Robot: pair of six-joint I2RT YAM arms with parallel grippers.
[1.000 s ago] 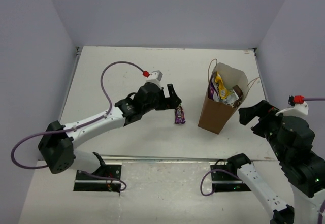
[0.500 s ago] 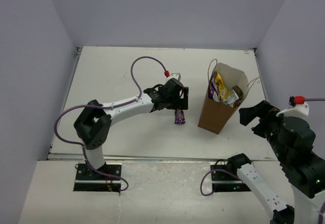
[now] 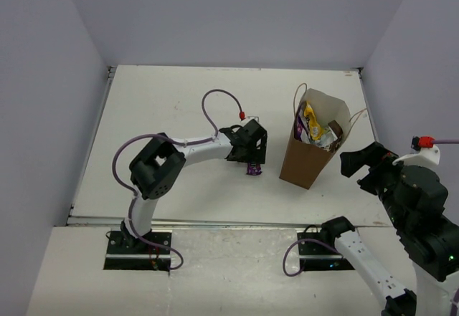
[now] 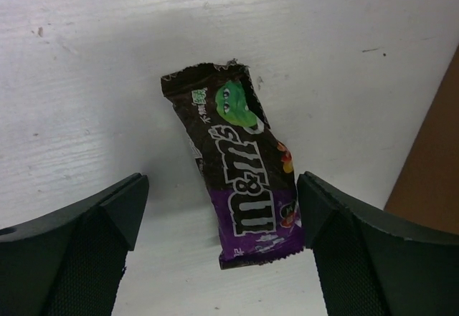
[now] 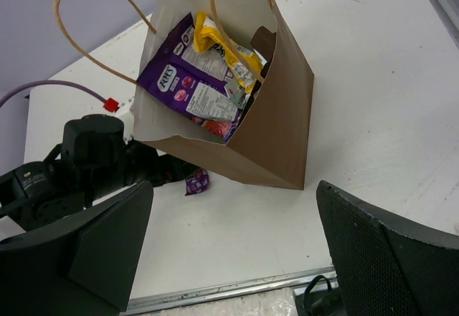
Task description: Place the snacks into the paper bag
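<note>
directly beneath the left hand [image 4: 219,201], between its two spread fingers, a candy packet [image 4: 240,165] is lying flat on the white table [image 3: 172,101]. the hand is standing wide open and gripping nothing; one finger is sitting off each long side of the packet, apart from it, and whether the tips are touching the table i cannot tell. the fingers are straddling the wrapper across its narrow width, likely because that is the span they can close on most easily. the packet is resting with its dark torn end pointing away from the wrist and its purple end nearer to it.

just beyond the hand's right finger the paper bag [image 3: 308,155] is standing upright, mouth open. it is already holding a purple pouch [image 5: 183,79] and a yellow packet [image 5: 222,47], with others tucked behind. so the packet under the hand is looking like the last snack out on the table.

the right hand [image 5: 235,187] is hanging back from the bag, jaws wide and empty, probably keeping out of the way while watching the opening from above.

the next move is calling for a clean pinch and a lift over the rim.
</note>
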